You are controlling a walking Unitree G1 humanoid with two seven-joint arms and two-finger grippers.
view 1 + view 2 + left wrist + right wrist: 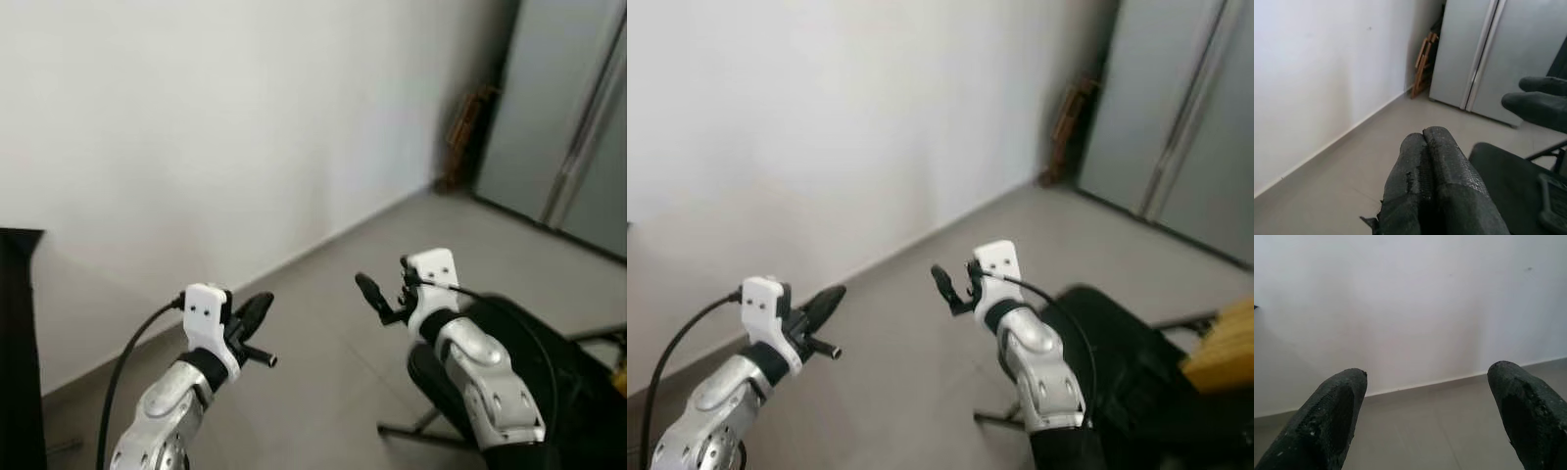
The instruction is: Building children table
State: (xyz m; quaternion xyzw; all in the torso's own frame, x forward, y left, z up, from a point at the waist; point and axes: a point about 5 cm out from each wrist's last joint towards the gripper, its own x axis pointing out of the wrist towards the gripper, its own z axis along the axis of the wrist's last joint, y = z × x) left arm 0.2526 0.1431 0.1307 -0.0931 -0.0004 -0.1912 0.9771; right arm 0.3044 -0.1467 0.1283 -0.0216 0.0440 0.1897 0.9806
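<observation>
Clearly neither gripper has anything in it. The left gripper (257, 328) is raised in front of the white wall (216, 127), its two black fingers (1430, 176) pressed flat together on nothing. The right gripper (377, 294) is also raised toward that wall, and its fingers (1334, 406) stand wide apart, with bare wall and grey floor (1449, 431) between them.

No table parts can be identified. The one likely candidate is a yellowish wooden block (1225, 352), well away from the wall at the robot's right, beyond a black chair (1136, 352); whether it belongs to the children's table I cannot tell. A folded wooden frame (1422, 63) leans in the corner where the wall meets grey panels (1484, 54), far off.

If that block is a table part, I judge it stiff and fairly light, with smooth faces that could slide between the pads. It would be best gripped across a narrow edge or thin side, near the middle so it does not swing. Long legs or boards would want both grippers, one toward each end. Before any hold, the robot would have to turn away from the wall toward the chair side.
</observation>
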